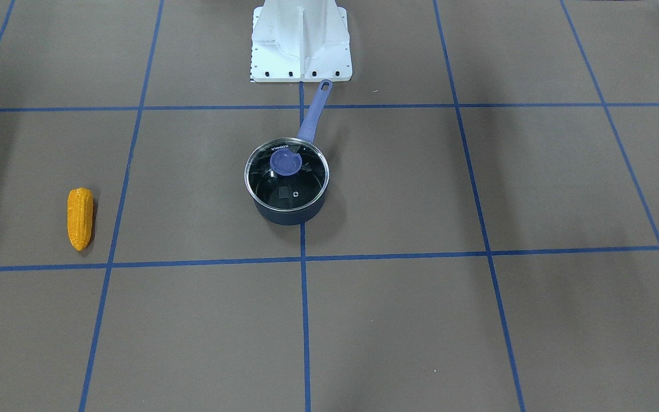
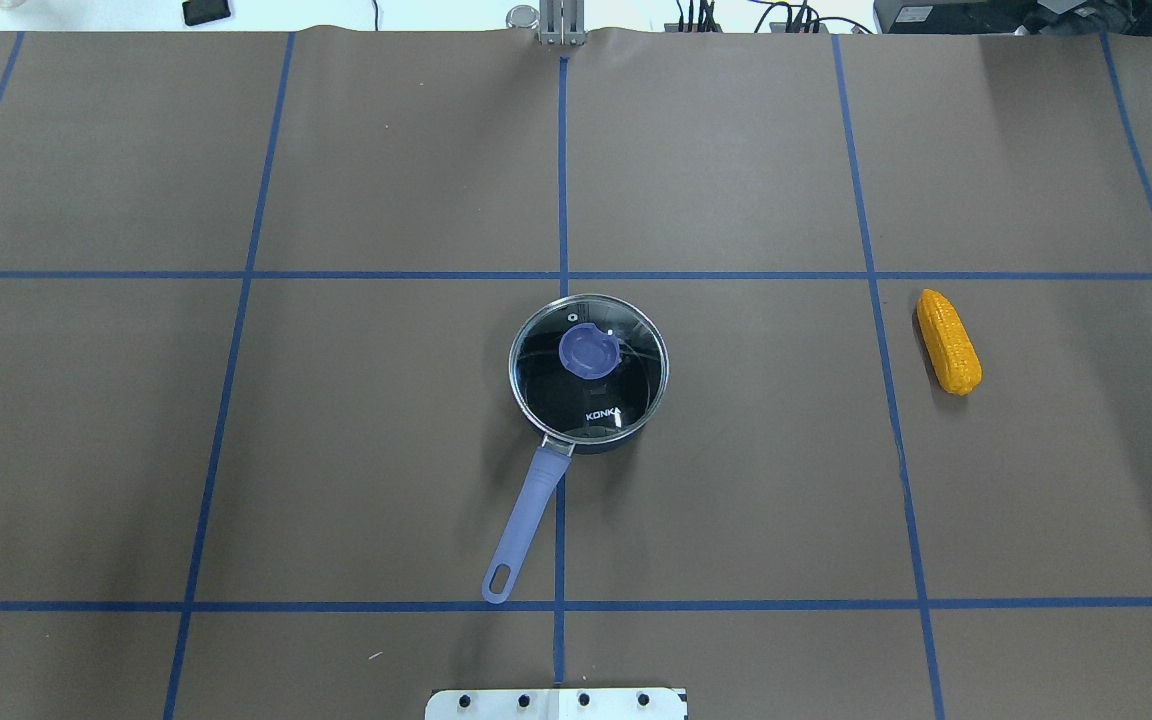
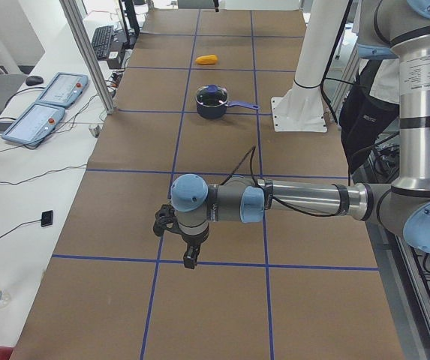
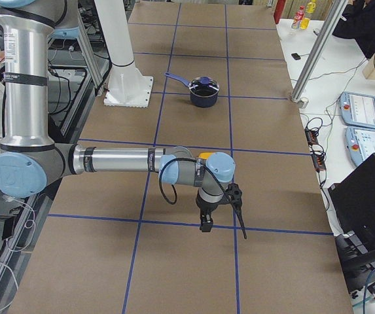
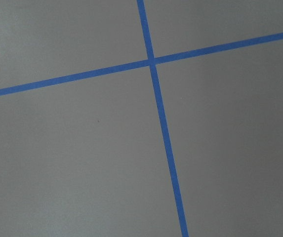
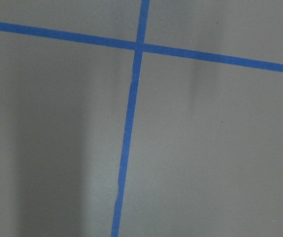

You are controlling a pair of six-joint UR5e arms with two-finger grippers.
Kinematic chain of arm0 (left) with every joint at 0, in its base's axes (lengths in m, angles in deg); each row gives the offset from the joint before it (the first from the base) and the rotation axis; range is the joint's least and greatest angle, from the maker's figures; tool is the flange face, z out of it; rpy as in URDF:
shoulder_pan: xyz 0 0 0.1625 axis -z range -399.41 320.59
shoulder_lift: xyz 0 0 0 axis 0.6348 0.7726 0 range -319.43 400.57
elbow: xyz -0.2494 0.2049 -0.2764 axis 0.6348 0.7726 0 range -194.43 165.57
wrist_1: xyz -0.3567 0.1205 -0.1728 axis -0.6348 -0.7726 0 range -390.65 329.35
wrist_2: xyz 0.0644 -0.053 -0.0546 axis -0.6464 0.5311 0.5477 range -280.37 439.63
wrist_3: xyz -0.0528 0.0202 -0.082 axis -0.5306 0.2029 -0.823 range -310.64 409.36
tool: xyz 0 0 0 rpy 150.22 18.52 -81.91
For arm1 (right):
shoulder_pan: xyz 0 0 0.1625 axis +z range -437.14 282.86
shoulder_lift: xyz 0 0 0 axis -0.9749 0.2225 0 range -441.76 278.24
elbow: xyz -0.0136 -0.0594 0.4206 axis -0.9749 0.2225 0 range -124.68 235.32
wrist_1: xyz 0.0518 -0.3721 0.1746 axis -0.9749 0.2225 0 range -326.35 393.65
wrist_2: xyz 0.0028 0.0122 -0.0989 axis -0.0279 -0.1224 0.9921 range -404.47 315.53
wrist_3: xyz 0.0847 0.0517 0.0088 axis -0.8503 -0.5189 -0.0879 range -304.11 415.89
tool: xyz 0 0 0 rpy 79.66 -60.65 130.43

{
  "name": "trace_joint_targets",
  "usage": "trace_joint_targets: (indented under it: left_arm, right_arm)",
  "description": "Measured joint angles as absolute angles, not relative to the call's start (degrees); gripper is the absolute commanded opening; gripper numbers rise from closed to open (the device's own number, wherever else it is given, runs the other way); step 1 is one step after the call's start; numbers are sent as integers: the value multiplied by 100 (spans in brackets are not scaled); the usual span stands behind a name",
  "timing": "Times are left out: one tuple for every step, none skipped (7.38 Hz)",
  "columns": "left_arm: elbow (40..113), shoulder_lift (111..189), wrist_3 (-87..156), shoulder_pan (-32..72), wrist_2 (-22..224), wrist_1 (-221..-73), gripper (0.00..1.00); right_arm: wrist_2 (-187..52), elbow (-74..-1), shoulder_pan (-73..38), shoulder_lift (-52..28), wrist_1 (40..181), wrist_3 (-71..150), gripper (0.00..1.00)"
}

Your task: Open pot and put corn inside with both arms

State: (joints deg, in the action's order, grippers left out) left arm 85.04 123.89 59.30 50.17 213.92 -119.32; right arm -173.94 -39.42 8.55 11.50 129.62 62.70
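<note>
We count one lidded pot (image 1: 289, 216), one corn (image 1: 80, 218), left arm (image 3: 305, 201) and right arm (image 4: 115, 159) only in side views, jaws' spread we cannot tell.

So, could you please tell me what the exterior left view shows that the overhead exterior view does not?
Only the exterior left view shows the left arm and its gripper, far from the pot. Only the overhead view shows the KONKA lettering on the lid. Both show the lidded pot and the corn lying apart from it.
</note>
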Motion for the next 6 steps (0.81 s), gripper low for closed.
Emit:
trace_joint_targets:
  left_arm:
    - [8529, 12389, 5928, 5017, 21392, -11931, 98]
    - [8569, 12389, 5924, 5017, 21393, -11925, 98]
    - [8593, 12389, 5922, 5020, 21392, -11920, 98]
    - [8605, 12389, 5919, 5023, 21391, -11917, 98]
    - [8621, 12389, 5911, 5023, 21389, -11916, 98]
    - [8673, 12387, 5896, 5024, 21392, -11916, 98]
  right_arm:
    - [-17395, -3943, 855, 1149, 12962, 6267, 100]
    - [-17399, -3947, 855, 1147, 12962, 6265, 100]
    - [-17408, -3963, 855, 1141, 12962, 6260, 100]
    - [-17420, -3998, 855, 1127, 12962, 6258, 100]
    - [-17425, -4031, 855, 1103, 12961, 6257, 100]
    - [-17428, -4070, 855, 1078, 12957, 6253, 100]
